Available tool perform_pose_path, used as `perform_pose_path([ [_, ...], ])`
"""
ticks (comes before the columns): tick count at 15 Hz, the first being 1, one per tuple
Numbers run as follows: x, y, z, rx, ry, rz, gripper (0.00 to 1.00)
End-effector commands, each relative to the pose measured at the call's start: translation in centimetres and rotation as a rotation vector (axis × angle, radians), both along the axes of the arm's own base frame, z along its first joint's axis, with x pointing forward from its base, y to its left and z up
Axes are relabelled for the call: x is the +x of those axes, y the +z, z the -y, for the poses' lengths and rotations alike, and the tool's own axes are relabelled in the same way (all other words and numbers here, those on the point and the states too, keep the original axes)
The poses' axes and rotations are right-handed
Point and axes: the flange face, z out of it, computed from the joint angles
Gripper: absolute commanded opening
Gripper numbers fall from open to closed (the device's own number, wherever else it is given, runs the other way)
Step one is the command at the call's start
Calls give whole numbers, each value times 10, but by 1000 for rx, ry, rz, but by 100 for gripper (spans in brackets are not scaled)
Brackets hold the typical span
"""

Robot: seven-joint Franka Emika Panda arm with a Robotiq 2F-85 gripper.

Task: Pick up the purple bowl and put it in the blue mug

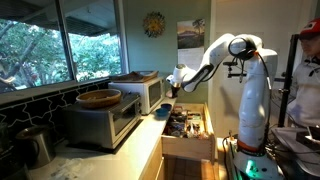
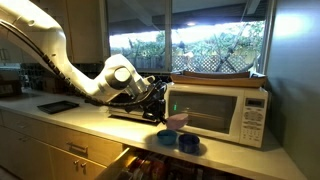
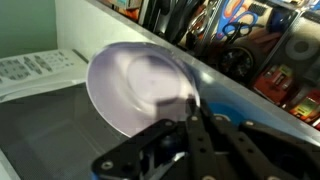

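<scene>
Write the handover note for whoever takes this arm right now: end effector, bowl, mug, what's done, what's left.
End effector: looks shut on the rim of the purple bowl. The wrist view is blurred, so check the grip.
Purple bowl: tilted, in front of the microwave door, and appears raised off the counter.
Blue mug: on the counter by the microwave, near the open drawer.
Done: bowl grasped and lifted, as far as the pictures show.
Left: carry the bowl over the mug, lower it in, release.
</scene>
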Motion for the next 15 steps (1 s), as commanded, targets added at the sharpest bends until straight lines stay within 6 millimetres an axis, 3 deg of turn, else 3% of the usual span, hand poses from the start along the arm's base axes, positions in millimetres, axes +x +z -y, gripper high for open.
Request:
perform_pose_path([
  [1,1,-15,11,15,136,127,1],
  [2,0,-5,7,4,83,79,4],
  [5,3,-14,10,16,121,120,1],
  [8,-2,-53,7,104,127,132,1],
  [11,0,-76,-2,140,139,192,1],
  [15,13,-68,-5,141,153,205,1],
])
